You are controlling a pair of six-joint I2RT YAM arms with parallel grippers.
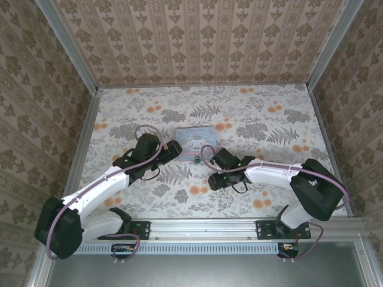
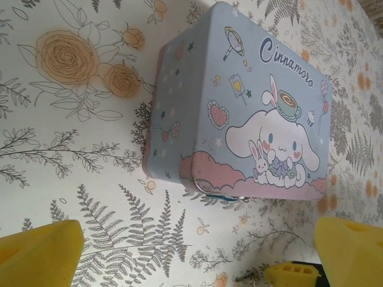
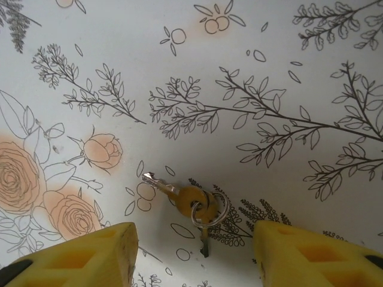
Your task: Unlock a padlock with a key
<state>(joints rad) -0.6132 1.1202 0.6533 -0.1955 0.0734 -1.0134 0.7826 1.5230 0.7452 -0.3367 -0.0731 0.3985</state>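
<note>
Right pincer (image 3: pixel 192 251) half-open, empty, above key (image 3: pixel 185 197)

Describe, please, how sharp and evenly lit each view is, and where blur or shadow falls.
Top external: soft, even light, with no glare or hard shadows. Left wrist: the Cinnamoroll tin is crisp and its print legible; the left fingers at the bottom edge look soft. Right wrist: the key is sharp and barely shadowed; the right fingers are slightly out of focus.

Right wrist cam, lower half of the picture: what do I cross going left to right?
yellow fingertip → the key lying on the tablecloth, with its ring → second yellow fingertip
</note>
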